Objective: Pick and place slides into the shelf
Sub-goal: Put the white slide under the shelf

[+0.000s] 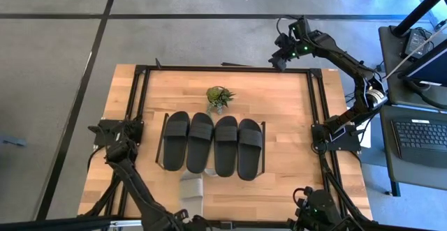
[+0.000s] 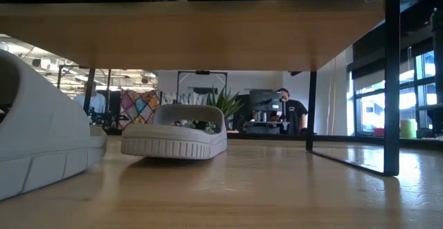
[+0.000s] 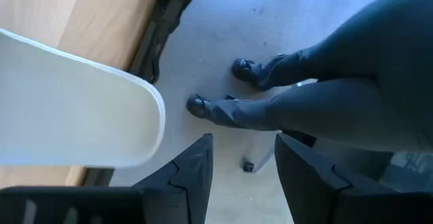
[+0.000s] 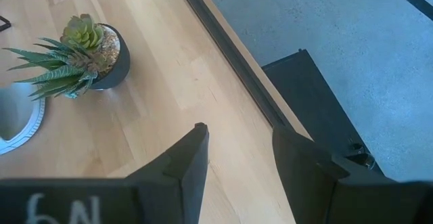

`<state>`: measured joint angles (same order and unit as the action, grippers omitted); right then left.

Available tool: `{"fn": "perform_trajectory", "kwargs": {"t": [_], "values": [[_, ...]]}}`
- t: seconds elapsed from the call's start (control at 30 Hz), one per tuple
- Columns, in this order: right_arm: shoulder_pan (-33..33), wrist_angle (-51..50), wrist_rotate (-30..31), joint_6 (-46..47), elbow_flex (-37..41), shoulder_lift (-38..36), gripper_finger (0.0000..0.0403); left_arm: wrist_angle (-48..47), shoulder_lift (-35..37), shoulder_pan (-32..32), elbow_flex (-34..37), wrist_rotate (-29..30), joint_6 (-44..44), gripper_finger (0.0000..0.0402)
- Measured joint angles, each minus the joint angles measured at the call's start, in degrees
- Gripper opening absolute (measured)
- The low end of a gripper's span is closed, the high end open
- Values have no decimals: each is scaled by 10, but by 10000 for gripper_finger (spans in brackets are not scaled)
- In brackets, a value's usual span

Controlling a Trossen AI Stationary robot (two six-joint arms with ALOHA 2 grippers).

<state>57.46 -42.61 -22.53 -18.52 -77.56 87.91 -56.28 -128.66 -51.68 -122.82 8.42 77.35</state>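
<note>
Four black slides (image 1: 213,144) lie side by side on the shelf (image 1: 264,128) at mid table. One grey-white slide (image 1: 192,188) lies on the table in front of the shelf. It looms at the left of the low view (image 2: 34,146) and shows beside my left fingers (image 3: 74,109). Another grey-white slide (image 2: 174,135) rests sole-down on the table under the shelf board. My left gripper (image 3: 243,139) hangs open at the table's near edge, with only floor showing between its fingers. My right gripper (image 4: 238,129) is open above the table's far right part (image 1: 283,53).
A small potted plant (image 1: 219,98) stands behind the shelf. Black rails (image 1: 316,98) frame the tabletop. In the left wrist view a person's legs and dark shoes (image 3: 250,68) are on the floor just past the near edge. A desk with a keyboard (image 1: 422,135) stands to the right.
</note>
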Motion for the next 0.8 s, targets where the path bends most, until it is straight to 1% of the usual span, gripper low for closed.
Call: {"fn": "perform_trajectory", "kwargs": {"t": [0.13, 0.23, 0.33, 0.43, 0.57, 0.7, 0.8], "values": [[0, 7, 0, 0, 19, -1, 165, 64, 0, 6, 53, -20, -12, 149], [0, 31, 0, -1, 51, -1, 165, 136, 0, 9, 93, -55, -66, 149], [0, 66, 0, -2, 93, 0, 165, 183, 0, 12, 126, -98, -92, 149], [0, 97, 0, -2, 129, 0, 165, 186, -1, 15, 151, -119, -82, 149], [0, 116, 0, -2, 159, 0, 165, 185, -1, 20, 173, -121, -75, 149], [0, 116, 0, -2, 161, 0, 165, 182, -1, 29, 193, -122, -64, 149], [0, 116, 0, -2, 154, 0, 165, 181, -1, 37, 203, -123, -32, 149]]}}
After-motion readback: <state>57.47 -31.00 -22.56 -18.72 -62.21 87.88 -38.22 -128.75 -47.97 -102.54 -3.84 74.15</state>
